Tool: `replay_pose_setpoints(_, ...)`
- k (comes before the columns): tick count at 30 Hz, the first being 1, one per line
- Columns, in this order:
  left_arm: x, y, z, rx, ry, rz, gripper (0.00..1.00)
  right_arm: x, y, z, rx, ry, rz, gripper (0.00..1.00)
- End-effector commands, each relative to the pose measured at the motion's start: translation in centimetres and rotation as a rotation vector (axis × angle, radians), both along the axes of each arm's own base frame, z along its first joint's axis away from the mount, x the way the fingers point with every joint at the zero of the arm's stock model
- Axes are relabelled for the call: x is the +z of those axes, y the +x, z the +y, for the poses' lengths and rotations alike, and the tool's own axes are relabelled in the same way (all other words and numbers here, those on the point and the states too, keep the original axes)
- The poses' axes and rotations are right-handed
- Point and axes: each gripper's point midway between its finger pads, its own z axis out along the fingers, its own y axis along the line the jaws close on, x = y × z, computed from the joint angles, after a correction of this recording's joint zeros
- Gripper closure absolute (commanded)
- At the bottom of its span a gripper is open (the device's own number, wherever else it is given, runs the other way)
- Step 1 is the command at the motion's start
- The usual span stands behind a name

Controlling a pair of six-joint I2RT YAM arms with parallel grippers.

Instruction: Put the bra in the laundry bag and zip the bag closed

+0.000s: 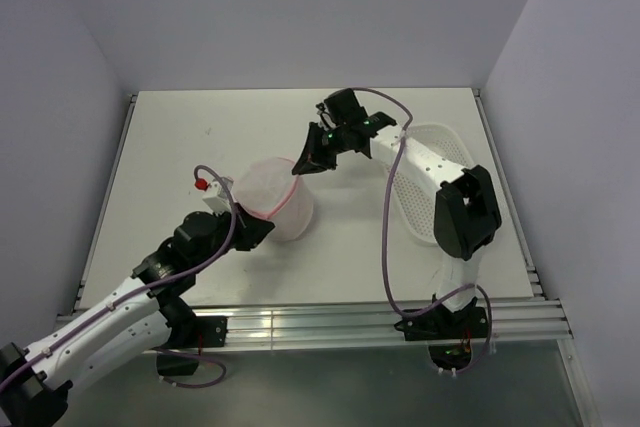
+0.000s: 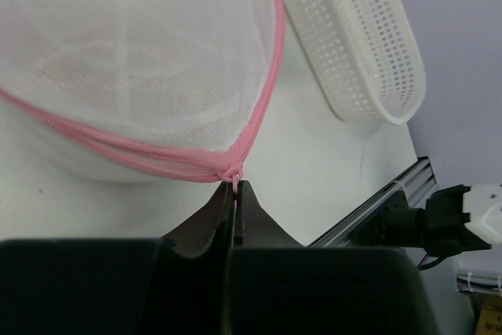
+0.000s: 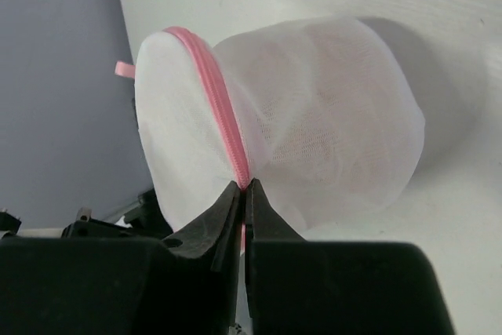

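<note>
The laundry bag (image 1: 278,197) is a round white mesh pouch with a pink zipper rim, lying mid-table between both grippers. My left gripper (image 1: 262,230) is shut on the pink zipper pull (image 2: 234,182) at the bag's near edge; the bag (image 2: 141,52) fills the upper left of the left wrist view. My right gripper (image 1: 305,169) is shut on the pink zipper rim (image 3: 235,154) at the bag's far side; the bag (image 3: 314,131) bulges beyond it. The bra does not show clearly; only a faint peach tint (image 3: 337,139) shows through the mesh.
A white perforated plastic basket (image 1: 440,142) lies at the right of the table, partly under my right arm, and shows in the left wrist view (image 2: 361,37). Grey walls enclose the table. A metal rail (image 1: 330,322) runs along the near edge.
</note>
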Motion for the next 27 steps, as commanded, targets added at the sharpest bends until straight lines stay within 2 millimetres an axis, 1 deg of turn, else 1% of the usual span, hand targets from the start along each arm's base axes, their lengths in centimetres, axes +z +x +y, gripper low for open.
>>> replay_pose_setpoints(1,3.2,-1.1,-0.5,-0.069,-0.024,-0.026,1.0,3.9,4.0,0.0,0.012,0.032,-0.161,0.93)
replay_pose_setpoints(2,2.8,-1.0,-0.8,-0.081,-0.004,-0.013,1.0,3.4,4.3,0.2,0.017,0.02,-0.159,0.9)
replay_pose_setpoints(3,2.6,-1.0,-1.1,-0.089,0.003,-0.006,1.0,4.1,4.7,0.5,0.019,0.024,-0.177,0.87)
replay_pose_setpoints(4,2.7,-0.8,-1.4,-0.091,-0.003,-0.015,1.0,4.1,4.7,0.5,0.016,0.014,-0.172,0.77)
replay_pose_setpoints(6,1.2,-0.8,-2.0,-0.107,0.009,0.013,1.0,4.1,5.0,0.2,-0.007,-0.006,-0.178,0.64)
replay_pose_setpoints(7,0.9,-0.8,-2.2,-0.11,0.006,0.016,1.0,4.1,4.8,0.1,-0.016,-0.018,-0.182,0.53)
replay_pose_setpoints(9,-0.2,-0.5,-2.7,-0.116,0.003,0.03,1.0,4.5,4.5,-0.9,-0.064,-0.039,-0.19,0.46)
replay_pose_setpoints(10,0.2,-0.2,-3.1,-0.12,-0.017,0.017,1.0,4.7,4.3,-1.1,-0.073,-0.038,-0.193,0.45)
replay_pose_setpoints(13,-0.1,0.2,-4.2,-0.143,-0.038,0.016,1.0,5.1,2.5,-1.7,-0.08,-0.032,-0.175,0.45)
replay_pose_setpoints(14,-0.3,0.2,-4.5,-0.149,-0.037,0.019,1.0,5.4,1.3,-2.2,-0.079,-0.028,-0.173,0.45)
replay_pose_setpoints(16,0.1,0.5,-4.8,-0.154,-0.047,0.007,1.0,5.7,0.2,-2.8,-0.098,-0.043,-0.194,0.45)
replay_pose_setpoints(17,-0.2,0.6,-4.9,-0.157,-0.039,0.008,1.0,6.2,-1.3,-3.2,-0.103,-0.04,-0.204,0.45)
replay_pose_setpoints(18,0.2,0.6,-5.2,-0.164,-0.044,0.0,1.0,6.1,-2.0,-3.3,-0.109,-0.04,-0.204,0.45)
replay_pose_setpoints(19,0.2,0.7,-5.2,-0.165,-0.044,-0.002,1.0,6.6,-2.5,-3.2,-0.131,-0.017,-0.208,0.45)
replay_pose_setpoints(20,0.1,0.7,-5.3,-0.17,-0.042,0.0,1.0,5.8,-4.1,-3.4,-0.123,-0.012,-0.192,0.45)
replay_pose_setpoints(22,0.4,0.7,-5.5,-0.175,-0.045,-0.006,1.0,5.4,-5.3,-3.1,-0.133,0.019,-0.17,0.45)
replay_pose_setpoints(23,0.4,0.6,-5.6,-0.179,-0.046,-0.005,1.0,4.3,-6.8,-3.0,-0.12,0.016,-0.148,0.45)
replay_pose_setpoints(25,0.3,0.6,-5.7,-0.178,-0.046,-0.007,1.0,3.2,-8.2,-2.3,-0.122,0.054,-0.103,0.45)
replay_pose_setpoints(27,0.4,0.5,-5.8,-0.181,-0.046,-0.007,1.0,2.7,-9.6,-1.1,-0.098,0.077,-0.074,0.46)
